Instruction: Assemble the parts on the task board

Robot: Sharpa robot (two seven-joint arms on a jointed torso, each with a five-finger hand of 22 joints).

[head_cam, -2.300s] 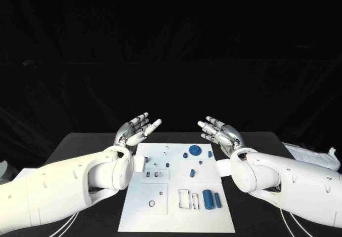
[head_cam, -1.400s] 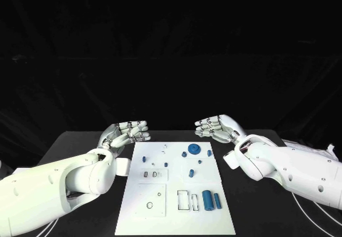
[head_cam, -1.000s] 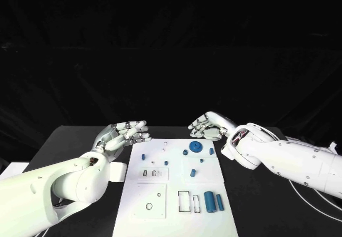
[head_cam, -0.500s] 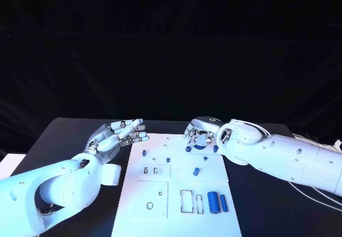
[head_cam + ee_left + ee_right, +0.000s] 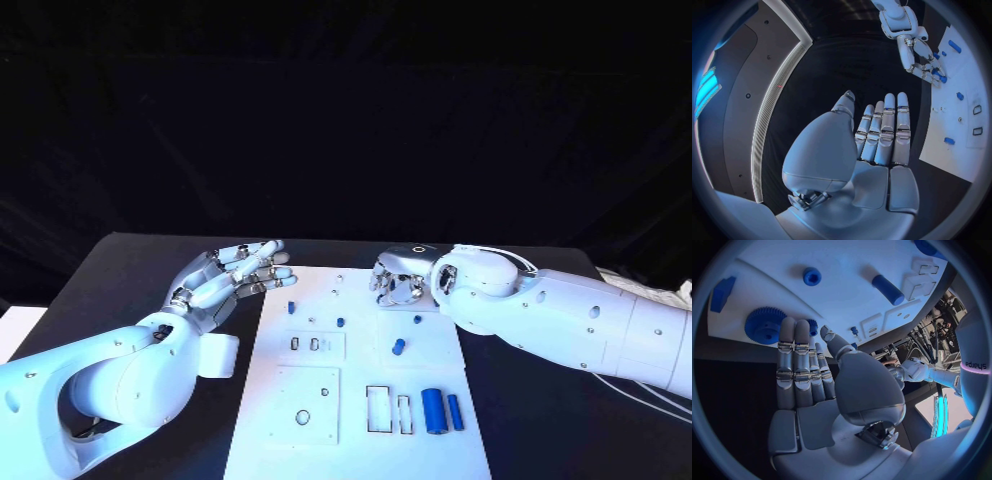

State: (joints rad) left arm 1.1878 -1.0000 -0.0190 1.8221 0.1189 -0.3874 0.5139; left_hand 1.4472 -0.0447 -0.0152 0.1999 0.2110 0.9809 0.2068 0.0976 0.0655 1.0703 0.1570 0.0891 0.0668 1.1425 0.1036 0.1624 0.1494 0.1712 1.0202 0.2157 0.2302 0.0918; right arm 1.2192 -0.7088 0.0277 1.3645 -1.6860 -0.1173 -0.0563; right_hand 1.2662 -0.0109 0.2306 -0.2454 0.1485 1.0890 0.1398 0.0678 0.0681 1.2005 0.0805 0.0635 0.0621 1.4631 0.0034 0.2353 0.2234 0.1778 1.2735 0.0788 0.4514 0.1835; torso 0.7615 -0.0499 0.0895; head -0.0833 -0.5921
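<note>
- Two silver hands flank the white rectangular task board [image 5: 361, 380] in the head view: the right hand [image 5: 400, 281] hangs fingers-down over its far end, nothing held; the left hand [image 5: 231, 280] lies spread, empty, beside the far left corner.
- Left wrist view: left hand's fingers [image 5: 886, 131] lie straight, holding nothing, well apart from the parts.
- Right wrist view: the blue toothed gear wheel [image 5: 764, 325] lies flat just past the right hand's extended fingertips [image 5: 795, 330], making it the nearer hand.

white rectangular task board [image 5: 325, 420]: 1 | silver many-fingered hands: 2, left hand [image 5: 228, 279]; right hand [image 5: 400, 279] | small blue plastic parts on board: blue toothed gear beside right hand's fingers [image 5: 765, 325]: 1; long blue cylinders [image 5: 433, 410] nearer robot than right hand: 2
</note>
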